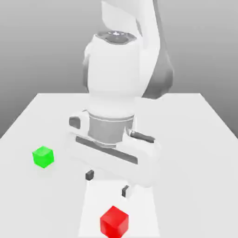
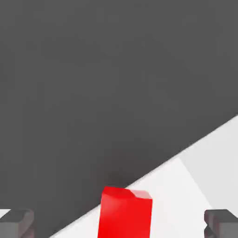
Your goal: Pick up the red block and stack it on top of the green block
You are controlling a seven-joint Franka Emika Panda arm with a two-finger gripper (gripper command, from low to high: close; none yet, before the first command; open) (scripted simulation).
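The red block [image 1: 114,221] sits on the white table near its front edge. My gripper [image 1: 107,183] hangs open just behind and above it, its two dark fingertips [image 1: 89,175] spread wide with nothing between them. In the hand view the red block [image 2: 125,214] lies between the two fingertips [image 2: 16,222], apart from both. The green block [image 1: 43,156] rests on the table toward the exterior view's left, well away from the gripper.
The white table [image 1: 195,139] stretches back to a grey backdrop. The bulky white arm [image 1: 114,69] rises over the table's middle. In the hand view a table edge [image 2: 186,148] borders dark grey floor beyond.
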